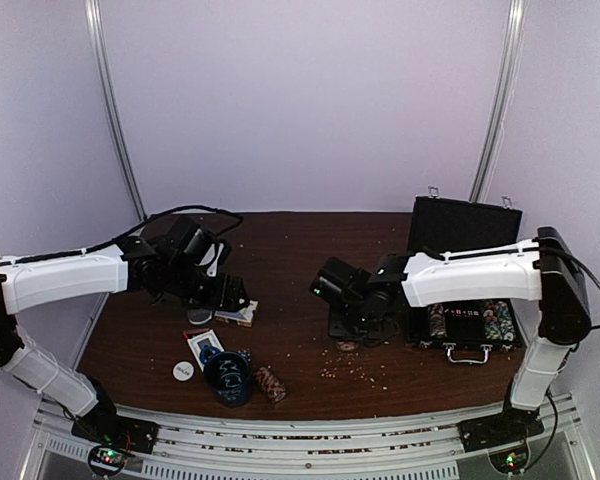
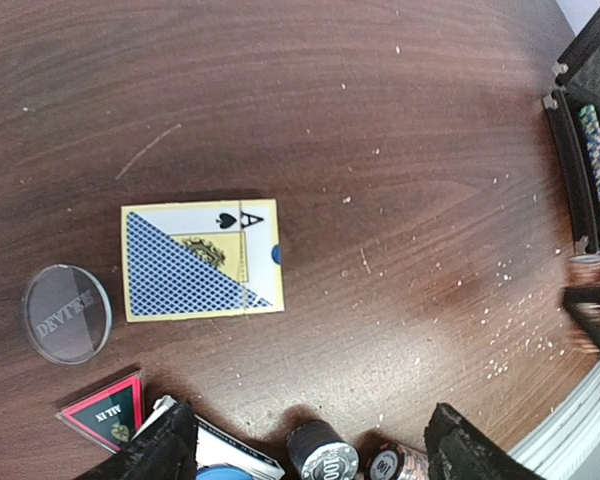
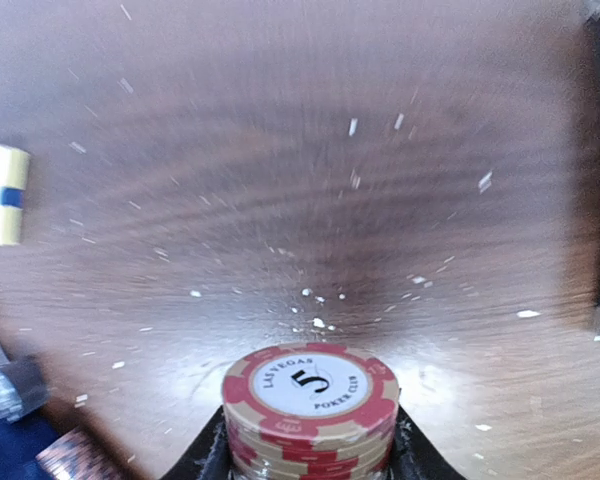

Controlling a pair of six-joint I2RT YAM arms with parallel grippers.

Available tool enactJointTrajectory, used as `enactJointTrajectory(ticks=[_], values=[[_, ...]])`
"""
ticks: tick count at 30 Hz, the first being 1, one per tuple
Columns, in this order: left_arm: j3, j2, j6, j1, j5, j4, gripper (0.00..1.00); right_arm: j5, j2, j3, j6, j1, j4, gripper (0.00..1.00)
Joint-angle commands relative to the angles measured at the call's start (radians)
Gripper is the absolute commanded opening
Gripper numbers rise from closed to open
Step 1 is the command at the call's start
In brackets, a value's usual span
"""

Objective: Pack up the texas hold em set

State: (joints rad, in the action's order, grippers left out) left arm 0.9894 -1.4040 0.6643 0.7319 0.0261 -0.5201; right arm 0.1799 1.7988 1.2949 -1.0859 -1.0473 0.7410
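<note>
Top external view: left gripper (image 1: 223, 290) low over card deck (image 1: 236, 313); case (image 1: 465, 228) open at far right, chip rolls (image 1: 497, 320) inside. Left wrist view alone shows jaws spread wide, deck untouched. Right wrist view alone shows right gripper (image 3: 310, 450) clamping red chip stack (image 3: 310, 400).

The dark brown wooden table (image 1: 290, 260) is dotted with pale specks (image 1: 358, 370), thickest near its front middle. An open black case (image 1: 460, 228) sits at the right side. Toward the left lie a blue-and-yellow card box (image 2: 202, 260), a clear round button (image 2: 66, 312) just beside it, a white disc (image 1: 183, 370), a dark cup (image 1: 228, 372) and a chip roll (image 1: 271, 383) on its side.
</note>
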Motion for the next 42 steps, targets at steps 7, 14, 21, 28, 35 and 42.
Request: enactJointTrajectory(ticks=[7, 14, 21, 28, 35, 42], values=[[0.051, 0.029, 0.044, -0.021, -0.067, 0.04, 0.81, 0.117, -0.364, -0.164, 0.177, 0.184, 0.125, 0.33], [0.078, 0.007, 0.084, -0.021, -0.093, 0.074, 0.81, 0.009, -0.523, -0.353, 0.336, 0.465, 0.019, 0.33], [0.063, -0.005, 0.126, -0.022, -0.089, 0.094, 0.81, -0.022, -0.429, -0.342, 0.447, 0.532, -0.034, 0.33], [0.054, -0.009, 0.147, -0.022, -0.088, 0.086, 0.81, -0.046, -0.352, -0.324, 0.503, 0.554, -0.084, 0.34], [0.055, -0.012, 0.169, -0.022, -0.086, 0.066, 0.81, -0.147, -0.303, -0.365, 0.495, 0.555, -0.154, 0.34], [0.058, -0.024, 0.175, -0.022, -0.088, 0.054, 0.81, -0.155, -0.294, -0.396, 0.524, 0.555, -0.176, 0.35]])
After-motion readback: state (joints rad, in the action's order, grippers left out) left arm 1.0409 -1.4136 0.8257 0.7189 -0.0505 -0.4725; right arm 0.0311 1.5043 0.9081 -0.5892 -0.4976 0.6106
